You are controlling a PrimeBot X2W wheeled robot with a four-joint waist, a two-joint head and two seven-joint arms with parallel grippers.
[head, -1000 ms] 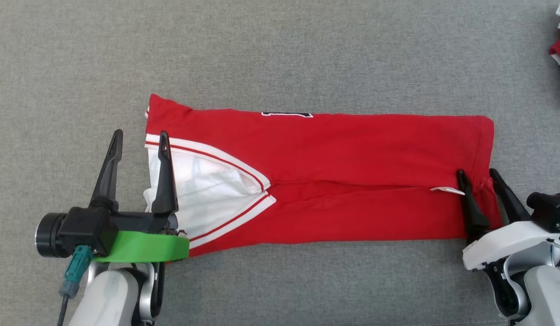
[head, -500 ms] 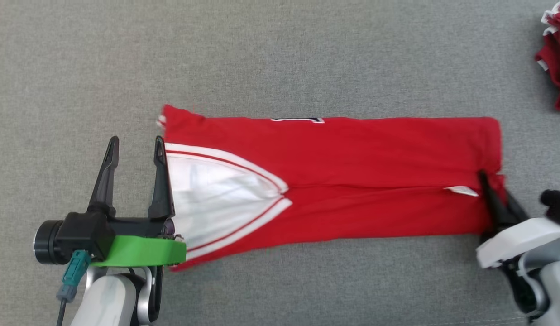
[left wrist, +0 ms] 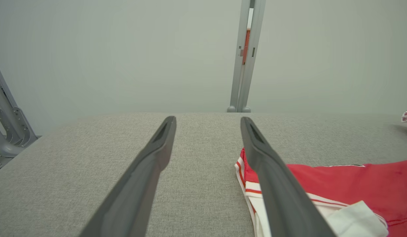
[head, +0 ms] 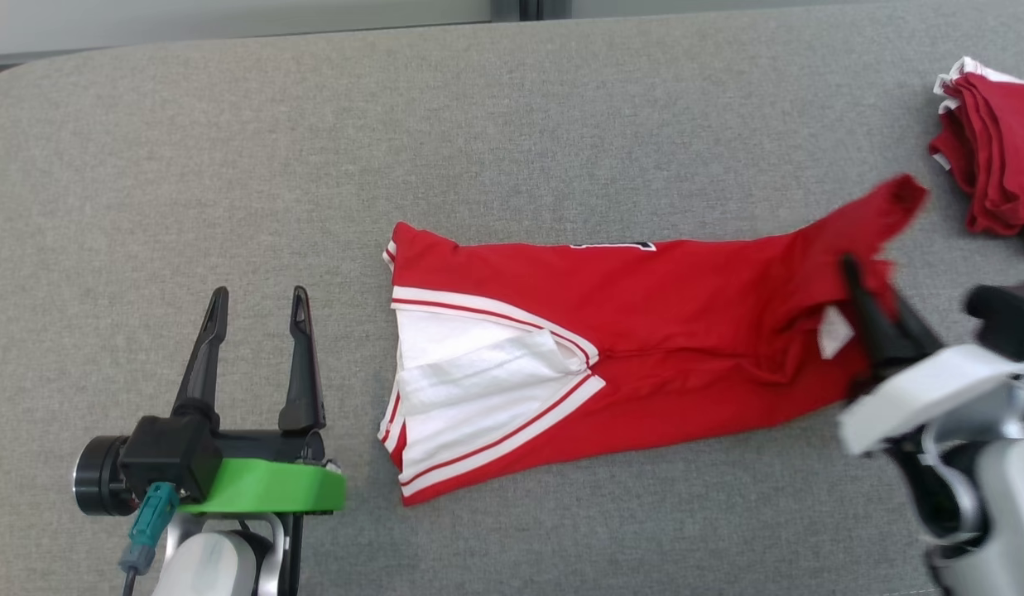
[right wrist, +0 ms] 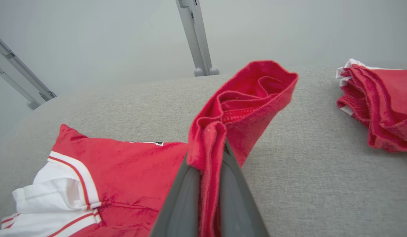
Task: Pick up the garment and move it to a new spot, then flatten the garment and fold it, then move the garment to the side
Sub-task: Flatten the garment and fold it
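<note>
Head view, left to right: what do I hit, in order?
Open left gripper → red garment with white trim, lying flat → right gripper, shut on the garment's lifted right end → pile of red garments at the right edge.
</note>
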